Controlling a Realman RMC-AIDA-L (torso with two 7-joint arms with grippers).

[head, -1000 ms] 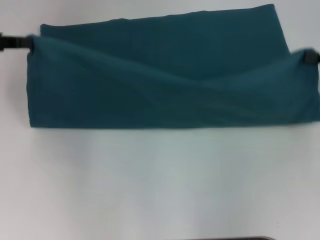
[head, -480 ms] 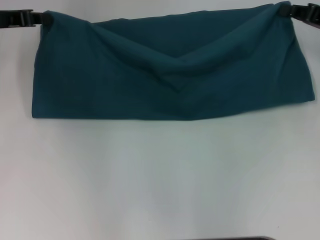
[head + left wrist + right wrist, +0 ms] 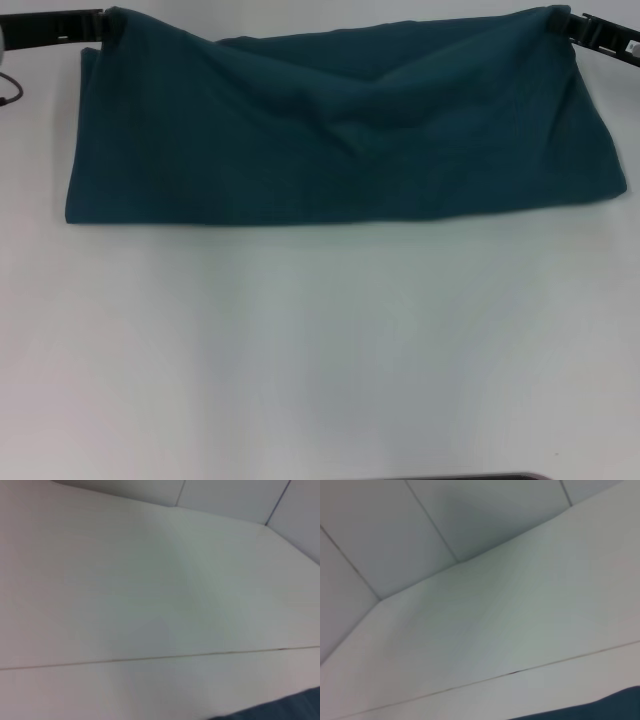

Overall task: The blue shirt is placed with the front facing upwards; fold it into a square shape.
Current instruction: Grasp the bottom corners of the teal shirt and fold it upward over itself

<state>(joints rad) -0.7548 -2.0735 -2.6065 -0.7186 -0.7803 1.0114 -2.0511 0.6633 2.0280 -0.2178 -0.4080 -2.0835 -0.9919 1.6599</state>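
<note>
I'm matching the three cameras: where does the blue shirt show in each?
Head view: the shirt spans the upper part, on the white table.
Left wrist view: only a dark corner at the frame's edge.
Right wrist view: a dark corner likewise.
Shared landmark: the table.

I have carried the lifted edge of the blue shirt point(image 3: 340, 140) toward the table's far edge; the left gripper point(image 3: 100, 25) and right gripper point(image 3: 562, 20) now sit at the shirt's far corners, and the middle still sags.
</note>
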